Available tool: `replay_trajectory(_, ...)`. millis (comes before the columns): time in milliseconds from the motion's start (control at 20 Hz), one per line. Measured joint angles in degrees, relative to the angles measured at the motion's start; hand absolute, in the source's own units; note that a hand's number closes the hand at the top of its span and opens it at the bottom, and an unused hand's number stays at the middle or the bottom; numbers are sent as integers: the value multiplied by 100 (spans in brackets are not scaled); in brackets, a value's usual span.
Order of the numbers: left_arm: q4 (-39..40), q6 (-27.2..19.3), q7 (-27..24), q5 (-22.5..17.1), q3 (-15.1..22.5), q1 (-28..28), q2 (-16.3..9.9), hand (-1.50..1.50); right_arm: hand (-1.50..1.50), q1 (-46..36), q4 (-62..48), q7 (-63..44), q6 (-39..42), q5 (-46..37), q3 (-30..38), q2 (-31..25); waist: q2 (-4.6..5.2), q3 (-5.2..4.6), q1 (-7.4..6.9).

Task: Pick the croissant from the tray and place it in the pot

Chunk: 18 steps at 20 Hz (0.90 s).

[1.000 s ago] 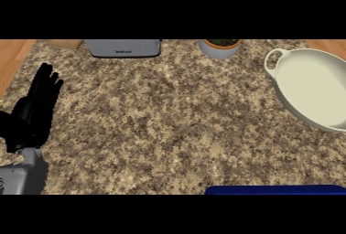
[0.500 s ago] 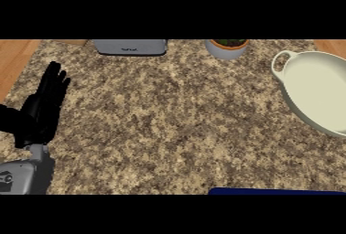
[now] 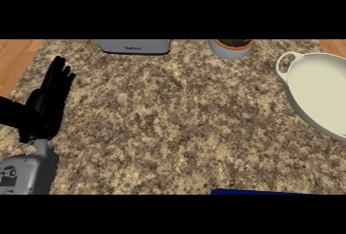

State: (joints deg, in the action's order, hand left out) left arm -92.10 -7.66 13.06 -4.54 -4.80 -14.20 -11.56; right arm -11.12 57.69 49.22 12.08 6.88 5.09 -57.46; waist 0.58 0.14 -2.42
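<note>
Left hand (image 3: 47, 103) rests spread, fingers straight. Croissant unseen; likely light, soft, flaky, best cupped at thick middle. Pot (image 3: 323, 93) far across surface (image 3: 182, 114); tray (image 3: 263, 192) edge nearer.

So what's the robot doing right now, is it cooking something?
Not yet. Only the left hand shows, at the left side of the counter, open with fingers straight and holding nothing. The right hand is out of sight. A cream pot sits at the right edge with nothing visible inside. A dark blue edge, maybe the tray, peeks in at the bottom, but no croissant shows. A grey appliance and a small potted plant stand at the back.
</note>
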Motion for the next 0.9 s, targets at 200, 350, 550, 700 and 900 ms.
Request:
replay_trajectory(200,-9,-22,-3,20,56,-4,74,0,150,-585,-625,240,-1080,-811,-149,301,17,2,-62)
replay_trajectory(350,53,41,-32,-2,30,-62,38,0,150,-1203,-1396,395,-1505,-1309,-306,556,33,5,-96)
replay_trajectory(550,26,69,-118,22,55,33,63,0,150,-1914,-2387,621,-1819,-1849,-494,896,40,6,-114)
replay_trajectory(700,-28,126,-26,-36,8,-15,-1,0,-150,-2366,-3047,573,-1725,-2090,-611,1035,56,11,-148)
replay_trajectory(900,3,105,-21,-14,8,-72,12,0,-150,-2708,-3740,502,-1428,-2311,-768,1254,84,16,-181)
